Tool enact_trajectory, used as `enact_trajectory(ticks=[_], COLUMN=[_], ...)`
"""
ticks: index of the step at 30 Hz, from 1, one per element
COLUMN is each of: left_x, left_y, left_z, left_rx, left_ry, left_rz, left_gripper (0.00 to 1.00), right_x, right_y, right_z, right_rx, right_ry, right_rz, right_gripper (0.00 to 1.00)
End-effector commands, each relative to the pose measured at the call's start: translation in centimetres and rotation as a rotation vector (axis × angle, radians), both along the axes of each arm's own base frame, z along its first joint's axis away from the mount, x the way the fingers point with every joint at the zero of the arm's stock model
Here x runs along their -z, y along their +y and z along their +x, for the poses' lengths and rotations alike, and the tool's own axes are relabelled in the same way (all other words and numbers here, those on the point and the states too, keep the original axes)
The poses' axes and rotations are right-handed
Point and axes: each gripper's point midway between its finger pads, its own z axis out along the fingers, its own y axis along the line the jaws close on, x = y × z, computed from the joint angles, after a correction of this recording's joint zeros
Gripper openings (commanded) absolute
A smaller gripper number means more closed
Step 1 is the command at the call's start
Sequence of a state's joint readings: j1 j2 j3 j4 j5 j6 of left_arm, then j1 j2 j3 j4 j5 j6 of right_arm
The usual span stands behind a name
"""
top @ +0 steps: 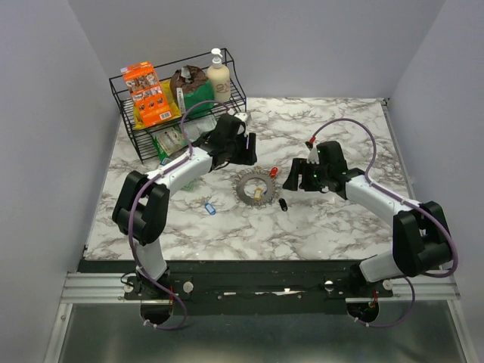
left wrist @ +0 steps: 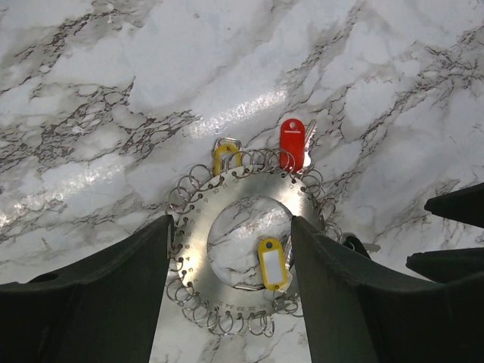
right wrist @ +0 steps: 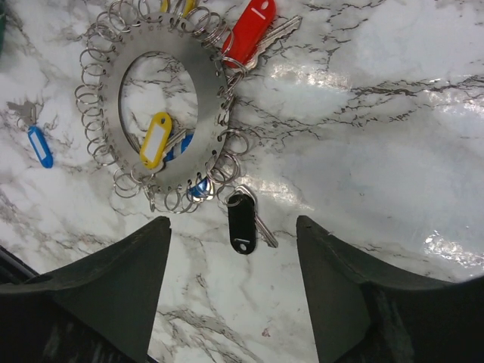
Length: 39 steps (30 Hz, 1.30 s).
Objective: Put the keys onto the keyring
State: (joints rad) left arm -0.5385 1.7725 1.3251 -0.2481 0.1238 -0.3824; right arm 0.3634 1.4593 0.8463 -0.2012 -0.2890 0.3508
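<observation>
**Both grippers spread and empty by the ring**

Black wire basket of packets stands back left. Left gripper: fingers spread wide, holding nothing. A blue-headed key lies alone on the marble table, well apart from the flat silver metal keyring at mid-table. Yellow-headed key lies in its hole, red-headed key and black-headed key at its rim. Right gripper: wide, empty.

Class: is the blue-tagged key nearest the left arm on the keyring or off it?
Off. The blue-tagged key lies alone on the marble table, bare surface between it and the keyring.
</observation>
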Motion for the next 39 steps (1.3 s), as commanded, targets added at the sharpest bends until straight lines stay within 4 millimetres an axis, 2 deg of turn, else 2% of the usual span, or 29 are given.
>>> enact_trajectory(ticks=[1, 7, 19, 27, 39], left_x=[1.2, 1.8, 2.0, 2.7, 3.6], left_y=[-0.8, -1.5, -2.0, -2.4, -2.3], left_z=[-0.1, 0.1, 0.1, 0.4, 0.4], left_rx=[0.026, 0.039, 0.047, 0.034, 0.020], left_ry=[0.042, 0.067, 0.084, 0.107, 0.133], left_rz=[0.033, 0.033, 0.035, 0.044, 0.060], left_gripper=[0.70, 0.68, 0.66, 0.63, 0.63], right_x=[-1.3, -1.8, -2.3, -1.7, -1.0], right_y=[0.5, 0.0, -0.1, -0.2, -0.1], right_z=[-0.6, -1.0, -1.3, -1.4, -1.5], right_rx=[-0.034, -0.033, -0.043, -0.036, -0.043], right_ry=[-0.019, -0.049, -0.069, -0.045, -0.022], right_rz=[0.076, 0.095, 0.110, 0.109, 0.109], right_gripper=[0.79, 1.00, 1.00, 1.00, 1.00])
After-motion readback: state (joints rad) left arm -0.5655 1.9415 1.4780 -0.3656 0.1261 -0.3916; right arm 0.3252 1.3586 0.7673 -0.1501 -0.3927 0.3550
